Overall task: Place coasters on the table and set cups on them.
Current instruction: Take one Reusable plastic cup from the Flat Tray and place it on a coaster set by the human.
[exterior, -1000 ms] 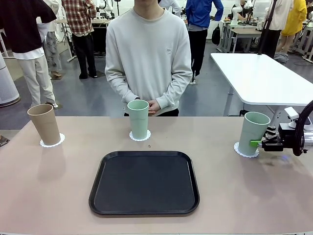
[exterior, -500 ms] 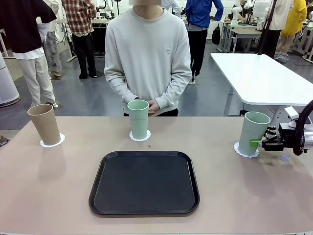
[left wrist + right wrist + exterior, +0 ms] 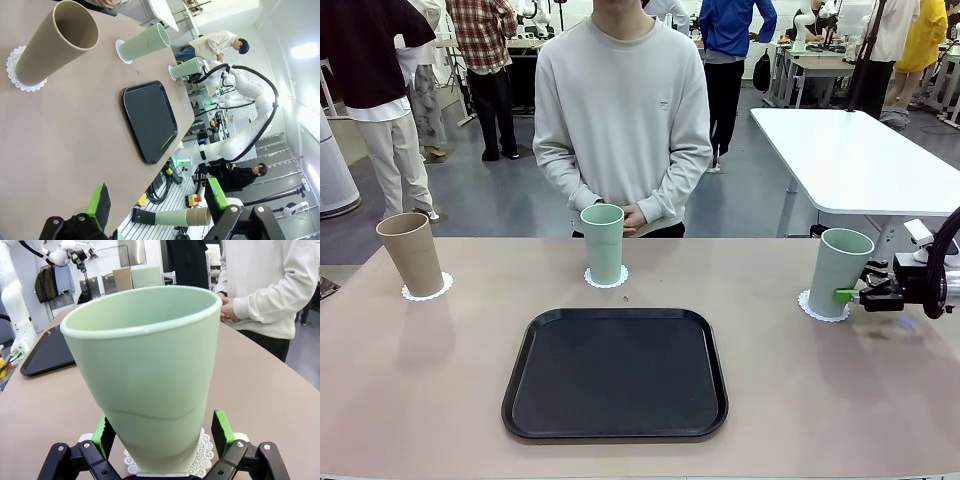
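You are looking across the large beige-tan table with rounded corners, where a black rectangular tray with a raised rim lies bare at the middle. Behind the tray, a person in a pale grey sweatshirt stands at the far edge with hands clasped. A white table sits beyond the tray's right side, off this tabletop.

Three cups stand around the tray, each on a small round white lacy paper coaster. Left of the tray, the tall tan-brown matte tumbler rests on its coaster. Just behind the tray, a pale mint green tumbler stands on a second coaster. Well right of the tray, the other mint green tumbler sits on the third coaster.

At that right-hand cup, your right gripper reaches in level from the right; its green pads flank the cup's lower body, parted slightly wider than it, with a gap showing on each side.

Your left gripper hangs off the table's left end, fingers spread wide around nothing.
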